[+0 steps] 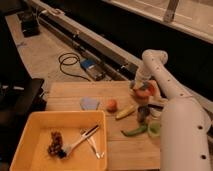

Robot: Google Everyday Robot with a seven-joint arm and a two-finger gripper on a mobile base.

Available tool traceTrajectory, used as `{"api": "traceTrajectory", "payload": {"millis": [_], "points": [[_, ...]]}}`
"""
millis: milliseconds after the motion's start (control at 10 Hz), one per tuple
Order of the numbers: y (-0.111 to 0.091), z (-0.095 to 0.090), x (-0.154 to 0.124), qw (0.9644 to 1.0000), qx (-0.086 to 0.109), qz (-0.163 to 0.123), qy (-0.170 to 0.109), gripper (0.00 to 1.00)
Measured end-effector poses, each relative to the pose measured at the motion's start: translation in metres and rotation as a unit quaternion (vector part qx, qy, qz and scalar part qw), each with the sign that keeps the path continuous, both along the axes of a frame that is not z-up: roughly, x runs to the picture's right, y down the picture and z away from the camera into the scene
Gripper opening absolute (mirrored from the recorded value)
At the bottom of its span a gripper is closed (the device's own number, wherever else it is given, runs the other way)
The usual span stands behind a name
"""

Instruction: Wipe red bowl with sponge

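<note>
A white robot arm [165, 82] is seen reaching down to the far right of a wooden tabletop [75, 95], where the pincer [138, 88] is lowered onto the red bowl [145, 91], well beyond an orange fruit [112, 105] and a yellow tub [30, 130]. The wipe is judged best done with light, even pressure kept inside the rim, so the bowl is not shoved toward the edge. The pincer is shut, but whether it is pinching the sponge cannot be told, and the sponge itself cannot be made out

I have 1 view: high, looking down across the wooden table [75, 95] toward the floor beyond. My arm reaches in from the right, gripper [138, 89] over the bowl [145, 92] at mid-distance.
</note>
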State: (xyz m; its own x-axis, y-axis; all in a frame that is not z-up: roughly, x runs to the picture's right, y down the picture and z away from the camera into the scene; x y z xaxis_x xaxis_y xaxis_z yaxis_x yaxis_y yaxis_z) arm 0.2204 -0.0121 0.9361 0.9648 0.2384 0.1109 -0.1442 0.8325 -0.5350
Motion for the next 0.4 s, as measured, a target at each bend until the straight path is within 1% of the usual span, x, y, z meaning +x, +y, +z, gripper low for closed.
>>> {"api": "traceTrajectory", "payload": {"millis": [200, 300, 400], "points": [[0.009, -0.007, 0.002, 1.0, -0.005, 0.002, -0.002, 0.0], [0.01, -0.007, 0.003, 1.0, -0.006, 0.004, 0.0, 0.0], [0.01, -0.008, 0.014, 0.9999, -0.004, 0.011, 0.009, 0.0]]}}
